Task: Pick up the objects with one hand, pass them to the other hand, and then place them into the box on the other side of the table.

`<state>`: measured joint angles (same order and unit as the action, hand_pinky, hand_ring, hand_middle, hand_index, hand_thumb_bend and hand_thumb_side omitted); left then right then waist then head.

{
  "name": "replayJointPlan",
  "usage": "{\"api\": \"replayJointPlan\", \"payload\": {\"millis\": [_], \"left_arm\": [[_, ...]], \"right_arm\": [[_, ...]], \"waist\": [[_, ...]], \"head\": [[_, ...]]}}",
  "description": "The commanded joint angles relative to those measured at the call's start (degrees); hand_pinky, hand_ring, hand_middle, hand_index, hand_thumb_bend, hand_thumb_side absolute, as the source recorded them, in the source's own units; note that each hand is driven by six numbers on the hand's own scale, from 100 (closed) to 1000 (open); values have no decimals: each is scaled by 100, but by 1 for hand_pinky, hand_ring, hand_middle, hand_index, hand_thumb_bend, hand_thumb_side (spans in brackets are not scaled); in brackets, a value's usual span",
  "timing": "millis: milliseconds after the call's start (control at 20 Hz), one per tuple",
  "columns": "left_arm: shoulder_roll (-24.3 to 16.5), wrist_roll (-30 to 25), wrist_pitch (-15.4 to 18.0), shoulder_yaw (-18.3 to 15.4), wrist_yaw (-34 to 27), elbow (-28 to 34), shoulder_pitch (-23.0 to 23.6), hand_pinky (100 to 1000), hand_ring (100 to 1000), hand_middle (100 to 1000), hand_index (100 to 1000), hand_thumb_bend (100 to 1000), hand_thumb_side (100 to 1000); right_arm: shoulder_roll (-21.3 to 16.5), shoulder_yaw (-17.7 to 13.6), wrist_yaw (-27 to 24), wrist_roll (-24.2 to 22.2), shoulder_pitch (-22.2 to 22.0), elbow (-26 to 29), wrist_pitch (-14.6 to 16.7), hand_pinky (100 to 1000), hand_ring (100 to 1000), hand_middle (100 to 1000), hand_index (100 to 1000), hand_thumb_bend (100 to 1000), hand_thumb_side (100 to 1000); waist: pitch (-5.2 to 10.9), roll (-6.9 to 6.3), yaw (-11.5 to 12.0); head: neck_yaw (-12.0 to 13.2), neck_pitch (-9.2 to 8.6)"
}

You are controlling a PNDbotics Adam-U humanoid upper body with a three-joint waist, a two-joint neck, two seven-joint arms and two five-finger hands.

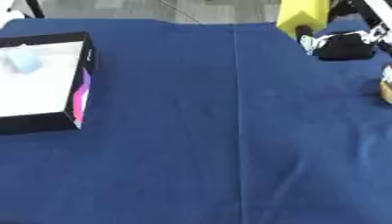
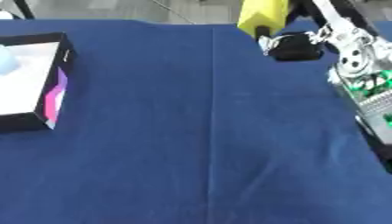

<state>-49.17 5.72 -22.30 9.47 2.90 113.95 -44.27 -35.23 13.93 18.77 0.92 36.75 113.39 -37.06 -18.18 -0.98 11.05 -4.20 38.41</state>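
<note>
1. Desk [image 1: 191, 153]: covered by a dark blue cloth. A straight crease is seen running from 6 o'clock to 12 o'clock through the middle. The near half is seen as plain cloth.

2. Box [image 1: 46, 122]: shallow, black-walled, white inside, set at 9 o'clock on the desk. A pink and purple patch is shown on its outer right wall. A pale blue object [image 1: 25, 63] is seen inside, toward the far part of the white floor; its shape cannot be made out.

3. Yellowish edge [image 1: 386, 89]: part of the right arm, shown at 3 o'clock in the left eye view, above the cloth.

4. Right arm [image 2: 356, 57]: entered from the right edge at 3 o'clock, silver joints and exposed green parts shown along the right edge in the right eye view.

5. Right robot hand [image 2: 295, 46]: black, located at 1 o'clock near the far edge of the desk, well apart from the box. It is closed around the lower end of the yellow block, which is grasped from the right side.

6. Yellow block [image 2: 262, 15]: the task's thing, held at 1 o'clock above the far desk edge, sticking out of the right robot hand and cut off by the top of the view.
</note>
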Motion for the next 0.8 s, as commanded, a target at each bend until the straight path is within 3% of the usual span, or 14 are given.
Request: {"api": "replayJointPlan", "payload": {"millis": [50,450,800], "left_arm": [[-286,-395,-227,98,-30,64,-198,793,808,773,876,100,518],[-321,-2085,-494,818,328,64,-836,834,835,804,922,108,498],[-237,-3339,-712,1294,564,64,-1167,853,849,817,920,356,493]], "right_arm": [[334,267,110,253,6,120,52,798,607,470,540,100,100],[964,999,350,1105,55,120,-118,783,593,470,540,100,100],[1175,1427,289,1607,138,120,-87,777,588,470,539,100,100]], "waist": [[204,-12,-34],[250,-21,-14],[262,-13,10]], "head": [[133,160],[166,199],[138,160]]}}
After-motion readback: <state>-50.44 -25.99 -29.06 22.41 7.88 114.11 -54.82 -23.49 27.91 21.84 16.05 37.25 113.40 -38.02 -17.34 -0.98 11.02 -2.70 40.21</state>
